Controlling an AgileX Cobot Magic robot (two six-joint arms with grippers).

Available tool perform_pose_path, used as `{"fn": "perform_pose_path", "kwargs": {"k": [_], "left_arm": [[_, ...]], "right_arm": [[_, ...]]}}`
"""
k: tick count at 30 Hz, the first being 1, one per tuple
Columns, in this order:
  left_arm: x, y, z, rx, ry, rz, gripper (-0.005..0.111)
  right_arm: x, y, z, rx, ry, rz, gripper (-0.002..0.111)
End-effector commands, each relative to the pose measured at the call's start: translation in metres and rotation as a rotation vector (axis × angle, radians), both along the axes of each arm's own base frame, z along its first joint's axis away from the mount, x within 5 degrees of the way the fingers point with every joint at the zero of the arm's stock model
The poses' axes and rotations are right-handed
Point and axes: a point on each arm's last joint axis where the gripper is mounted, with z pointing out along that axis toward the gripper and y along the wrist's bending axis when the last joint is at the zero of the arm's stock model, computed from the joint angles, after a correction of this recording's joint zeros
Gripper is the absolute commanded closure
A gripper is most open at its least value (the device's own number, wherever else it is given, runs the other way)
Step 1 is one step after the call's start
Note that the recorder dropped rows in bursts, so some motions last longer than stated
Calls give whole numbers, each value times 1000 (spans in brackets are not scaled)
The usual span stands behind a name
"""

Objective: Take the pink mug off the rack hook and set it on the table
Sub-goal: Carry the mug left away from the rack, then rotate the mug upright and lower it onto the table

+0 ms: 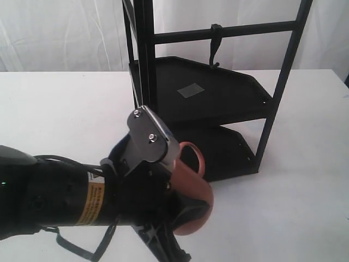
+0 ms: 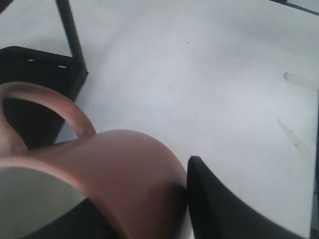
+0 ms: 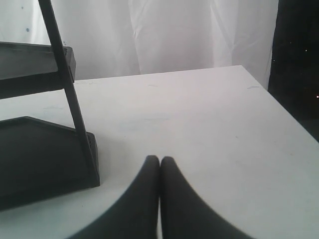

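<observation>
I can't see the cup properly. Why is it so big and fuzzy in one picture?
Left wrist view: the pink mug sits by the lens, so it looks huge and soft, while the table behind is sharper. Exterior view: the mug is clearer, its underside in shadow. Right wrist view: no mug; curtain washed out.

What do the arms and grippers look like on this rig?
Left arm: matte black housing, yellow warning label, black bracket with two silver screws, loose black cables. Right gripper: two smooth black tapered fingers. Left finger matches.
</observation>
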Motion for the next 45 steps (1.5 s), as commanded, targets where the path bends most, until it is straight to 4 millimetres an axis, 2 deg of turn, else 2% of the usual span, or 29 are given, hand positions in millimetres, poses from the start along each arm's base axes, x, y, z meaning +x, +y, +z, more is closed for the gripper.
{"fn": "perform_pose_path", "kwargs": {"k": [1, 9, 14, 20, 23, 26, 29, 35, 40, 45], "left_arm": [[-6, 18, 5, 7, -9, 101, 107], [-17, 43, -13, 49, 67, 226, 107], [-17, 61, -18, 148, 54, 350, 107], [-15, 88, -19, 351, 28, 506, 107], [-20, 99, -23, 520, 71, 516, 107], [-28, 105, -23, 698, 151, 444, 107], [-35, 102, -20, 761, 210, 333, 107], [-42, 82, -6, 643, 319, 198, 107], [-33, 67, 5, 600, 306, 162, 107], [-20, 54, 3, 597, 266, 154, 107]], "right_arm": [[0, 0, 0, -6, -12, -5, 108], [0, 0, 0, -6, -12, -5, 108], [0, 0, 0, -6, -12, -5, 108], [0, 0, 0, -6, -12, -5, 108], [0, 0, 0, -6, -12, -5, 108], [0, 0, 0, -6, -12, -5, 108], [0, 0, 0, -6, -12, -5, 108], [0, 0, 0, -6, -12, -5, 108], [0, 0, 0, -6, -14, -5, 108], [0, 0, 0, -6, -14, -5, 108]]}}
